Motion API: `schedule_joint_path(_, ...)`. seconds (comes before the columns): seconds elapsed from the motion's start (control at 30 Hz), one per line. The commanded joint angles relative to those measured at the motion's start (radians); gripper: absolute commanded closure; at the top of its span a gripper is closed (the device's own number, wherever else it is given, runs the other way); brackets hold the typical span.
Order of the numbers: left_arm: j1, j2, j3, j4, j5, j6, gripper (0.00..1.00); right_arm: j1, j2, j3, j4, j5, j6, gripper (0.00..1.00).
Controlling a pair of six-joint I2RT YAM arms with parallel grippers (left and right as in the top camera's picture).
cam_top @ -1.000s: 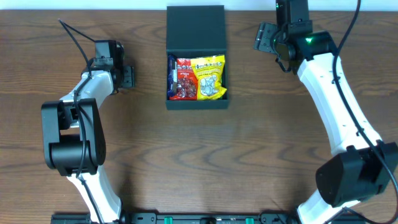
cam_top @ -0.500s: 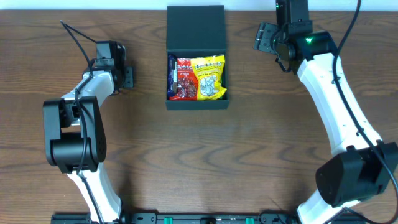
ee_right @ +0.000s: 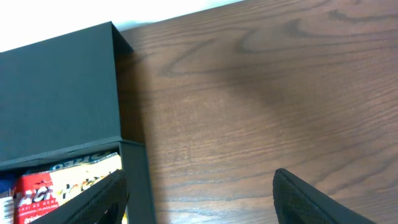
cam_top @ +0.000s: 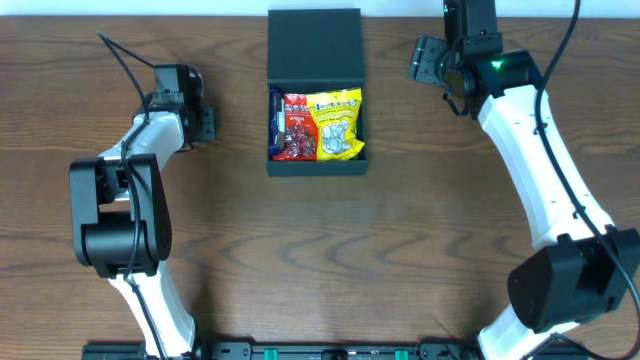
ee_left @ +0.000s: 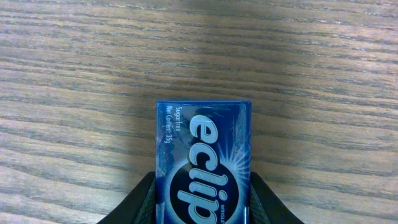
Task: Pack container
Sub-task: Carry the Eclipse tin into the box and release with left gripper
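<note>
The dark container (cam_top: pixel 317 163) sits at the back middle of the table with its flat lid (cam_top: pixel 314 45) laid open behind it. Inside lie a yellow snack packet (cam_top: pixel 335 124), a red packet (cam_top: pixel 296 127) and a blue item at the left wall. My left gripper (cam_top: pixel 204 124) is left of the container and shut on a blue Eclipse gum pack (ee_left: pixel 204 158), held between both fingers above the wood. My right gripper (cam_top: pixel 424 60) is open and empty to the right of the lid; its wrist view shows the lid (ee_right: pixel 56 99) and the container's wall (ee_right: pixel 138 180).
The brown wooden table (cam_top: pixel 330 250) spreads in front of the container. Its back edge meets a white wall (ee_right: pixel 93 15) just behind the lid. Both arm bases stand at the front corners.
</note>
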Motion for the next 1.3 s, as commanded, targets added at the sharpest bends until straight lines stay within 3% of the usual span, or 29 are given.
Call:
schedule_joint_path(0.0,-0.01,-0.051,0.032,-0.011,0.0,-0.009,0.85,-0.019,0.003,0.006,-0.002,0.0,-0.012,0.25)
schedule_joint_path(0.2,-0.057,-0.192,0.047,-0.011,0.001,-0.009,0.94,-0.047,0.003,0.006,-0.002,0.0,-0.012,0.25)
schedule_joint_path(0.4,-0.175,-0.297,0.047,-0.011,0.009,-0.067,0.94,-0.063,0.003,0.006,-0.001,0.0,-0.012,0.25)
schedule_joint_path(0.8,-0.471,-0.289,0.047,-0.039,0.067,-0.211,0.94,-0.063,0.003,0.006,-0.002,0.0,-0.012,0.23)
schedule_joint_path(1.0,-0.515,-0.269,0.047,-0.093,-0.04,-0.276,0.94,-0.062,0.003,0.006,-0.002,0.0,-0.012,0.22)
schedule_joint_path(1.27,-0.515,-0.262,0.047,-0.116,-0.026,-0.335,0.94,-0.063,0.003,0.006,-0.001,0.0,-0.013,0.21)
